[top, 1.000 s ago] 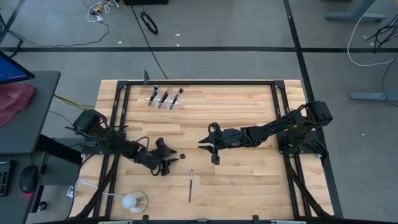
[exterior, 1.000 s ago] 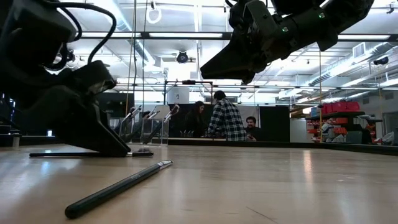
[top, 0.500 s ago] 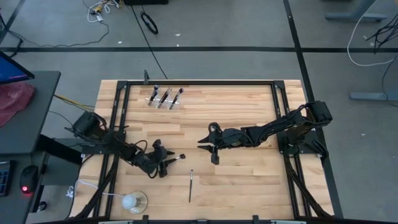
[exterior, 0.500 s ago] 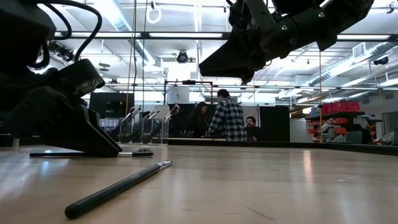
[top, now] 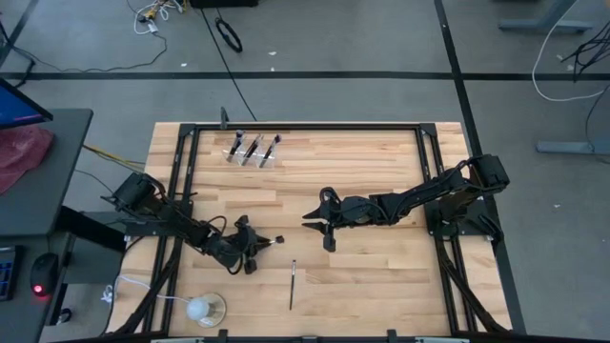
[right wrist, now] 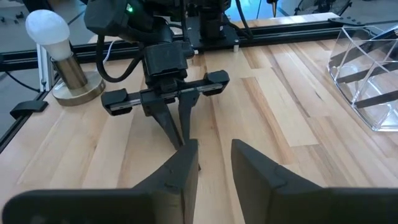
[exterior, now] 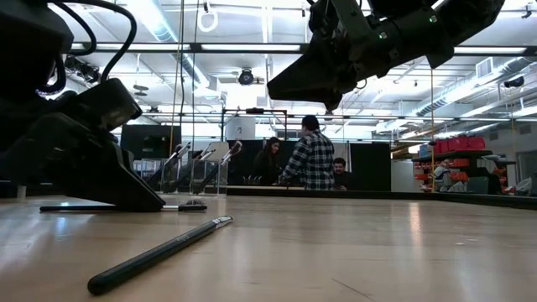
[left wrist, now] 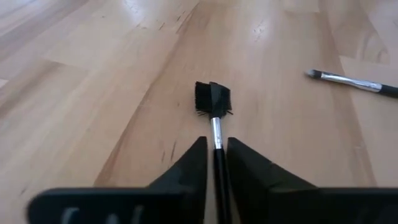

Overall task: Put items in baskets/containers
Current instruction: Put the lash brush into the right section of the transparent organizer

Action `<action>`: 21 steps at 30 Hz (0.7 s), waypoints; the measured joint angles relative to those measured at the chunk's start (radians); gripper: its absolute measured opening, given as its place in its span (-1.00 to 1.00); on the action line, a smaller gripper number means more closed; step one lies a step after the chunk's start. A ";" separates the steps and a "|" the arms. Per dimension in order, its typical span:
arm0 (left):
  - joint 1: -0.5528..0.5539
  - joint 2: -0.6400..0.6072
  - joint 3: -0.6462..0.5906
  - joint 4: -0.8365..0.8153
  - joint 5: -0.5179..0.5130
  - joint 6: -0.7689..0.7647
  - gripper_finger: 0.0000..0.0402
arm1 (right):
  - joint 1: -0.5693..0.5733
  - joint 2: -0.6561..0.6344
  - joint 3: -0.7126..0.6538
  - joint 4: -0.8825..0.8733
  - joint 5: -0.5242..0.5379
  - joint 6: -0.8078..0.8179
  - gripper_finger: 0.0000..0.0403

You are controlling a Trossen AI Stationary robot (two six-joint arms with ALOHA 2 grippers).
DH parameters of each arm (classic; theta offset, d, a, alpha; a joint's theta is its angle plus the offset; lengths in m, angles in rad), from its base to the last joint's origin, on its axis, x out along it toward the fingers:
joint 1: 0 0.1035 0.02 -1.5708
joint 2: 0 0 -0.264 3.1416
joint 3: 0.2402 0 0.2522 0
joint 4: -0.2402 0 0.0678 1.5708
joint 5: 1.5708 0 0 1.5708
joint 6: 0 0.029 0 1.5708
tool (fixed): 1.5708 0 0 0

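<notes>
A slim dark brush (top: 274,242) with a black bristle head (left wrist: 213,99) lies flat on the wooden table, and my left gripper (left wrist: 216,146) is shut on it, low at the near left. A second brush (top: 293,284) lies loose nearer the front edge. The clear holder (top: 253,152) stands at the far left with three brushes leaning inside. My right gripper (top: 320,229) hovers open above the table's middle, nothing between its fingers. My left gripper pinches the brush's dark handle (left wrist: 217,158) between its two fingers, just behind the silver ferrule. The fingers slant down from the table's left and run along the handle. The brush lies on the table, its head sticking out past the fingertips.
A white light bulb on a metallic round base (top: 200,308) stands at the near left corner, its cord trailing left. A black frame rail (top: 305,126) borders the table. There is bare wood between the two grippers and toward the holder. People stand in the room beyond.
My left gripper has shifted a little toward the table's left and near edges, staying low on the table. The brush and the right arm have kept still.
</notes>
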 joint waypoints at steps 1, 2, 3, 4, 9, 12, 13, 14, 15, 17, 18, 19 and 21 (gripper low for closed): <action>0.000 0.000 0.000 -0.003 0.002 -0.001 -0.74 | 0.000 0.000 0.000 0.000 0.000 0.000 -0.52; 0.000 0.000 0.001 -0.007 0.004 -0.003 -0.80 | 0.000 0.000 0.000 -0.001 0.000 0.000 -0.52; 0.001 0.000 0.002 -0.009 0.004 -0.003 -0.85 | 0.000 0.000 0.000 -0.003 0.000 0.000 -0.52; 0.004 0.000 0.002 -0.009 0.004 -0.003 -0.89 | 0.000 0.000 0.000 -0.004 0.000 0.000 -0.52; 0.018 0.000 0.000 0.003 0.003 -0.003 -0.92 | 0.000 0.000 0.000 -0.033 0.000 -0.012 -0.52; 0.020 0.003 -0.006 0.056 -0.011 0.045 -0.91 | 0.000 0.000 0.000 -0.068 0.000 -0.012 -0.52; 0.024 0.006 -0.008 0.091 -0.015 0.074 -0.92 | 0.000 0.000 0.000 -0.080 0.000 -0.012 -0.52; 0.029 0.008 -0.010 0.131 -0.021 0.102 -0.93 | 0.000 0.000 0.000 -0.090 0.000 -0.012 -0.52; 0.036 0.009 -0.010 0.174 -0.028 0.132 -0.93 | 0.000 0.000 0.000 -0.095 0.000 -0.012 -0.52; 0.057 0.013 -0.010 0.252 -0.031 0.192 -0.93 | 0.000 0.000 0.000 -0.096 0.000 -0.012 -0.52; 0.070 0.012 -0.004 0.291 -0.041 0.217 -0.93 | 0.000 0.000 0.000 -0.096 0.000 -0.012 -0.52; 0.083 0.010 0.004 0.322 -0.048 0.240 -0.93 | 0.000 0.000 0.000 -0.097 -0.001 -0.012 -0.52; 0.108 0.009 0.016 0.360 -0.063 0.284 -0.93 | 0.000 0.000 -0.010 -0.092 -0.015 -0.010 -0.51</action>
